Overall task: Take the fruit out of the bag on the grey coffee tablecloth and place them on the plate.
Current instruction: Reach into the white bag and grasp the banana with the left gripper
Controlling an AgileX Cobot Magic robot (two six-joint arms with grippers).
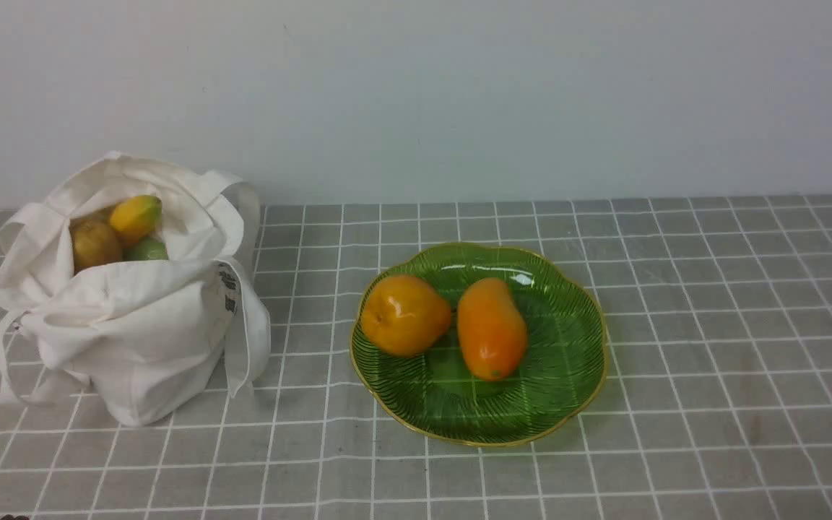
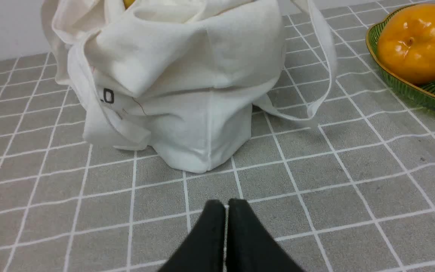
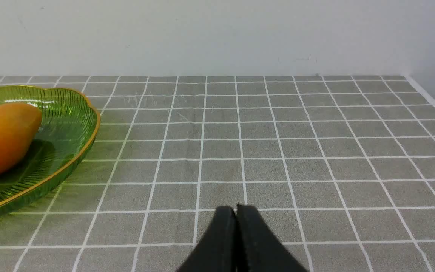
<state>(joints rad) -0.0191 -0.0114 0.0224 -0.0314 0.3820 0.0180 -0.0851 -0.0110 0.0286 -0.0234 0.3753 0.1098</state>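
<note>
The white cloth bag [image 1: 127, 318] stands at the left of the grey tablecloth [image 1: 712, 347], its mouth open. Inside it show a yellow-green fruit [image 1: 136, 217], a brownish fruit [image 1: 96, 244] and a green fruit [image 1: 146, 250]. The green glass plate [image 1: 568, 375] sits in the middle and holds a round orange fruit [image 1: 404, 315] and an oval orange fruit [image 1: 491, 328]. My left gripper [image 2: 226, 206] is shut and empty, low over the cloth short of the bag [image 2: 187, 83]. My right gripper [image 3: 236, 210] is shut and empty, over bare cloth beside the plate [image 3: 85, 132]. Neither arm shows in the front view.
A long strap of the bag [image 2: 325, 64] loops down onto the cloth between bag and plate. A pale wall [image 1: 459, 94] rises right behind the table. The cloth's right edge [image 3: 434, 104] shows in the right wrist view.
</note>
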